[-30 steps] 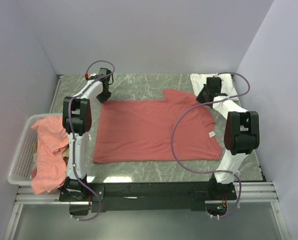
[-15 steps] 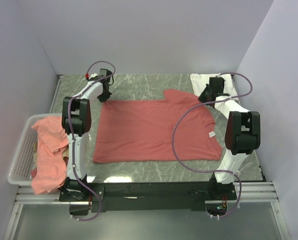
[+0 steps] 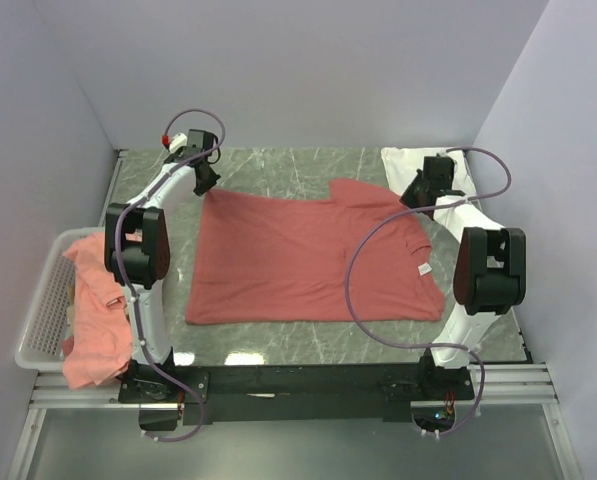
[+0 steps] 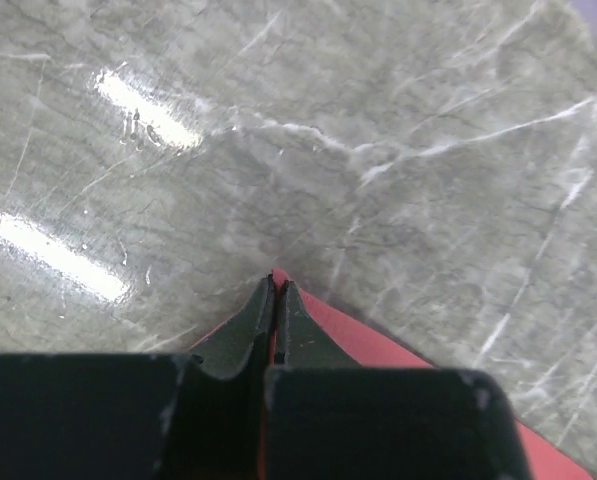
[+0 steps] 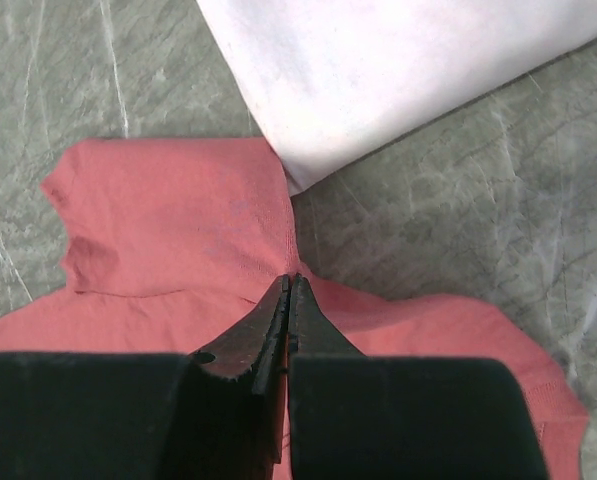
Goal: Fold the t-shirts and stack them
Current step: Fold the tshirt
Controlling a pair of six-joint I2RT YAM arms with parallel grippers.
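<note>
A coral-red t-shirt [image 3: 308, 260] is spread flat on a grey marble table [image 3: 278, 165]. Its far left corner is pinched between the clenched fingers of the left gripper [image 4: 275, 285]. The right gripper [image 5: 290, 285] is clamped on the same shirt's cloth beside a sleeve, next to a folded white t-shirt [image 5: 398, 70] laid in the far right corner. More coral shirts [image 3: 98, 300] are heaped in a white basket [image 3: 38, 310] at the left.

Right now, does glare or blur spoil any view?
Left wrist: two glare streaks on the table, clear of the left claw shut on the red t-shirt. Right wrist: even light, right claw crisp. Top external: reflections by the table's near edge.
</note>
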